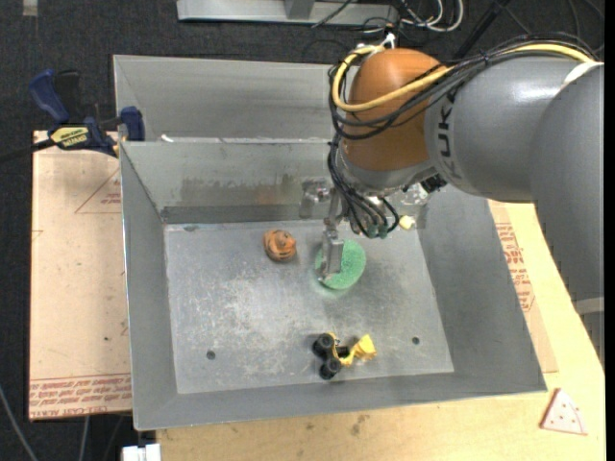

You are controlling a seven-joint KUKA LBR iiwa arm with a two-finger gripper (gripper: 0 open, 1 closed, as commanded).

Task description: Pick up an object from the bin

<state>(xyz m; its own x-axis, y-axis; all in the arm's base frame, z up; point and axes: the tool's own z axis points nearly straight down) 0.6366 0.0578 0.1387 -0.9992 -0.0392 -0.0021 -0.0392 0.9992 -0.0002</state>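
Bin [231,315] seen from above, with the arm [524,123] reaching in across its right edge. You will find the hand [332,257] low over the middle of the bin floor, a little toward the back wall, hanging straight down beneath the orange cover [389,104] on the wrist. Its tip meets the left part of a green disc [350,265], which lies flat on the floor and is the thing nearest the hand, so it is most likely the one to be picked. You cannot tell from this angle whether the hand is open or closed, because the wrist and its cables hide the parts that would show it; nor can you tell whether the disc is gripped or only touched. Note the vertical approach: it suits a flat thing lying in the open, well apart from the walls. A brown ball [281,245] rests just left of the disc, apart from it and near enough to be nudged if the hand shifts that way. A yellow-and-black toy [342,351] lies near the front edge, well clear of the work. The disc sits on the floor, so judge the task as at the grasping step, with the lift not yet made.
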